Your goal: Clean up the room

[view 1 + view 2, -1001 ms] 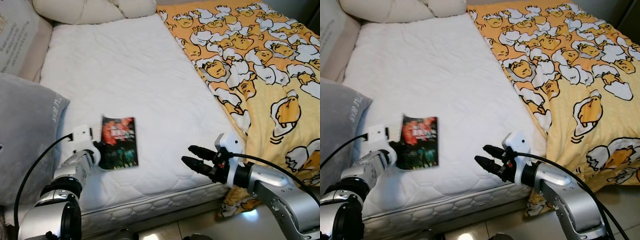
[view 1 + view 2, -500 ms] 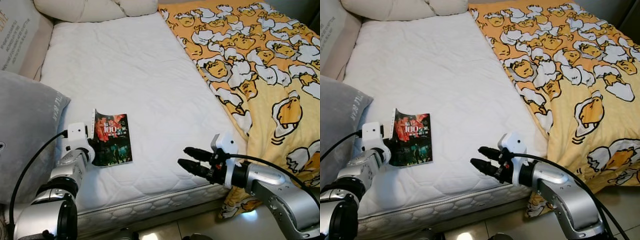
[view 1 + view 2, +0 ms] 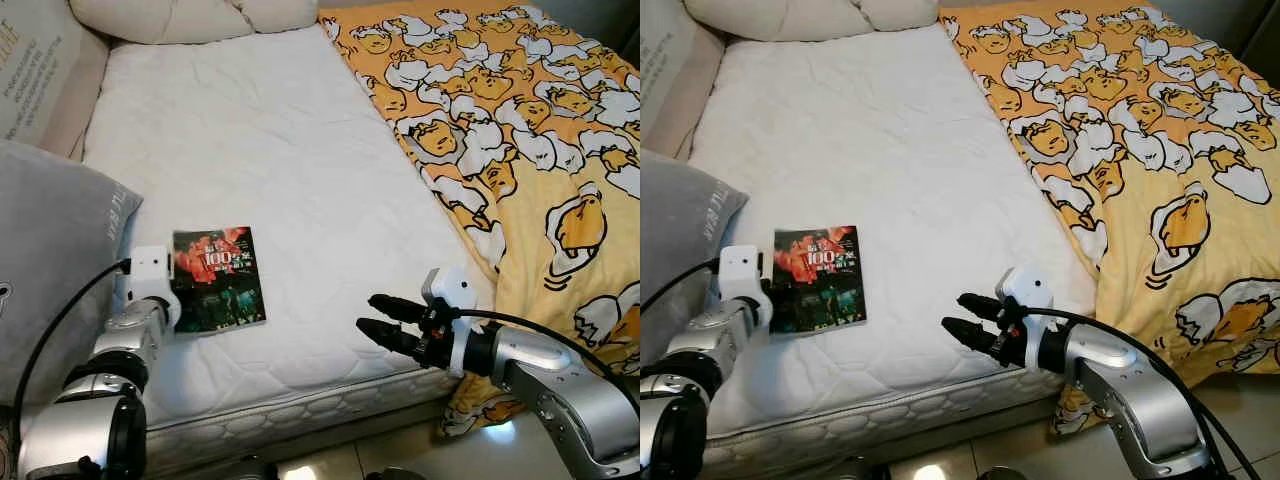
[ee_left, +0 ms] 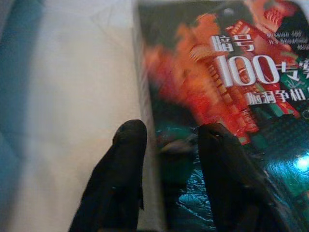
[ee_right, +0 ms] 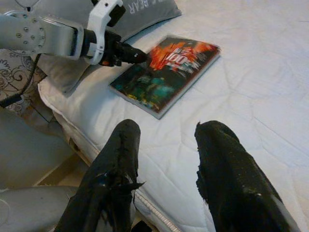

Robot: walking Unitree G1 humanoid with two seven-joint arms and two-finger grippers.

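One book (image 3: pixel 217 279) lay flat on the white mattress (image 3: pixel 260 160), near its front edge and towards the robot's left. The left gripper (image 4: pixel 166 145) was right at the middle of the book's left edge. In the left wrist view its two black fingers stood slightly apart astride the spine edge, one over the cover and one over the sheet; whether they pinched it could not be told. The book's long axis ran roughly away from the robot, towards the pillows (image 3: pixel 190 17) at the head of the bed.

The right gripper (image 3: pixel 382 322) hovered well apart from the book, out to its right above the mattress edge, fingers spread and holding nothing. The left arm was plainly the nearer one.

A grey cushion (image 3: pixel 50 260) lay just beside the left arm. A yellow cartoon-print duvet (image 3: pixel 520 130) covered the bed's right side.
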